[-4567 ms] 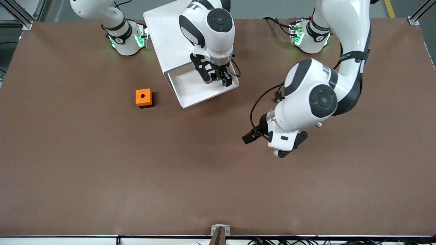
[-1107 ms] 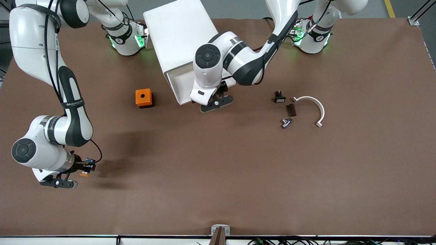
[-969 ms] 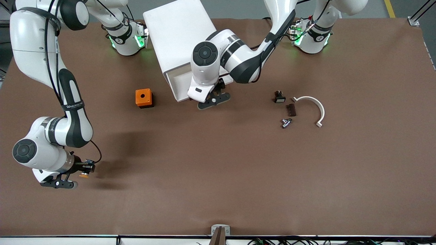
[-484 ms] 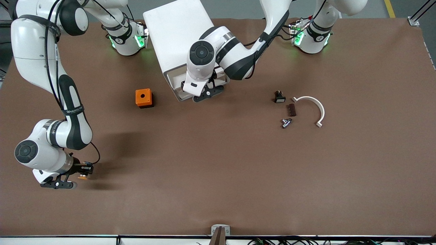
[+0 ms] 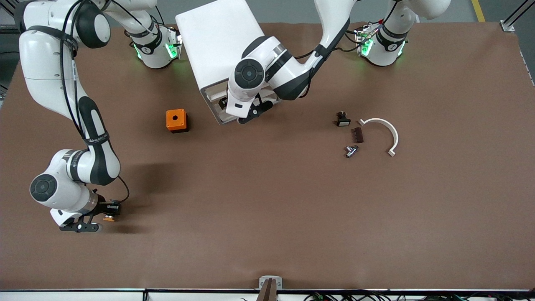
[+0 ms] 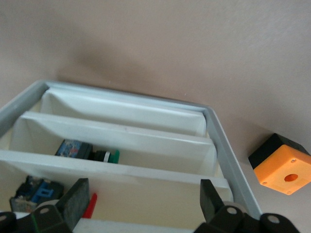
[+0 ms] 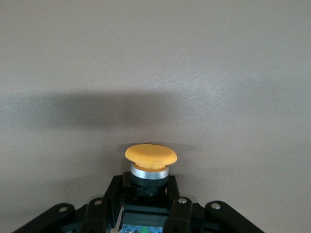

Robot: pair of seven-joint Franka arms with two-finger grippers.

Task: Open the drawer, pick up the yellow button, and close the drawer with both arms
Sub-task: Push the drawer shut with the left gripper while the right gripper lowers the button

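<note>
While the right gripper (image 5: 109, 207) keeps its fingers clamped on the orange-capped button (image 5: 108, 218), it has drifted slightly toward the table's middle, low over the near area at the right arm's end. Farther up, the left gripper (image 5: 246, 109), fingers spread wide, has pressed closer against the cabinet (image 5: 215, 37), and the top drawer (image 5: 217, 113) has slid most of the way in. No writing is readable.

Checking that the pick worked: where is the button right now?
The button is clamped in the right gripper, over bare table toward the right arm's end, well clear of the orange cube and the cabinet.
</note>
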